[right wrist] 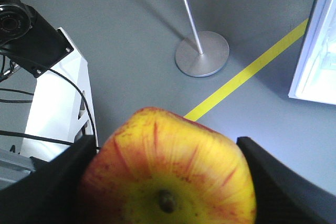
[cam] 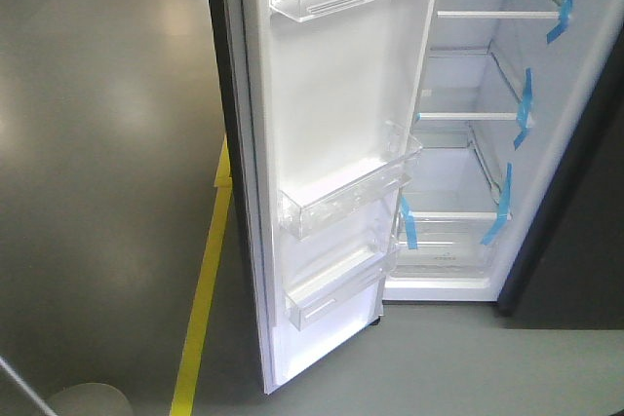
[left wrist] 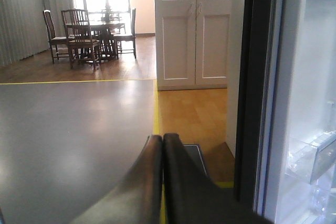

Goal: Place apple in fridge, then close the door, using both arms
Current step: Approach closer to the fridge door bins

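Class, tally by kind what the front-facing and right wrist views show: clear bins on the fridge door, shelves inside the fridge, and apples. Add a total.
Clear door bins: 3
Fridge shelves: 3
Apple: 1
Total: 7

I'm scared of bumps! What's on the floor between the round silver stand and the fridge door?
Only a yellow floor line runs between stand base and door, in the right wrist view.
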Available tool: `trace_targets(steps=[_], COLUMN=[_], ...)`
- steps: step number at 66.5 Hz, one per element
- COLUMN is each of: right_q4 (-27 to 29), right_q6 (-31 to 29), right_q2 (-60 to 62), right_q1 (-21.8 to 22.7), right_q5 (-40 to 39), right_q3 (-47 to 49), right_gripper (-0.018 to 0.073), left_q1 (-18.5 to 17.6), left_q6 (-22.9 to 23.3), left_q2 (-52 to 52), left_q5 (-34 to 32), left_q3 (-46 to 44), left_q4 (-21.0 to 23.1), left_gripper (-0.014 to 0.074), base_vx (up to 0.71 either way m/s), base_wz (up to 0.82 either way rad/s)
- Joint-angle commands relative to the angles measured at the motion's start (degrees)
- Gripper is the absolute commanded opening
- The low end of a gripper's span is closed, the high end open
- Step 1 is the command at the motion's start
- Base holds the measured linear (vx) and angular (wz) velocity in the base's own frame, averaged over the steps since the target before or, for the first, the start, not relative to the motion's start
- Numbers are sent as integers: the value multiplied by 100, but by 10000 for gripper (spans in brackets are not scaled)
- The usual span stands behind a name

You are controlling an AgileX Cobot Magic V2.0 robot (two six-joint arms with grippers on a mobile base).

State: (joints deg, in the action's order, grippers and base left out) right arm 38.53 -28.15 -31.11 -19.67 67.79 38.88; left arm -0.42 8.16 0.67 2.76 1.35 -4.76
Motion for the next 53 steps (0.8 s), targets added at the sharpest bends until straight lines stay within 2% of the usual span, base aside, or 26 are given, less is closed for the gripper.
trace_targets(steps=[1,53], right_q4=[274,274], right_q6=[-54,-54], right_q2=[-30,-30], right_q1=[-6,-6], right_q5=[-215,-215], right_q3=[149,149], right_gripper=[192,192], left_q1=[-12,-12], left_q6=[49,49], left_q2=[82,82], left_q5=[-452,-452], left_q3=[-96,-96], left_q4=[5,5], left_gripper=[-6,-6], base_vx=[12,11], base_wz=[-3,-4])
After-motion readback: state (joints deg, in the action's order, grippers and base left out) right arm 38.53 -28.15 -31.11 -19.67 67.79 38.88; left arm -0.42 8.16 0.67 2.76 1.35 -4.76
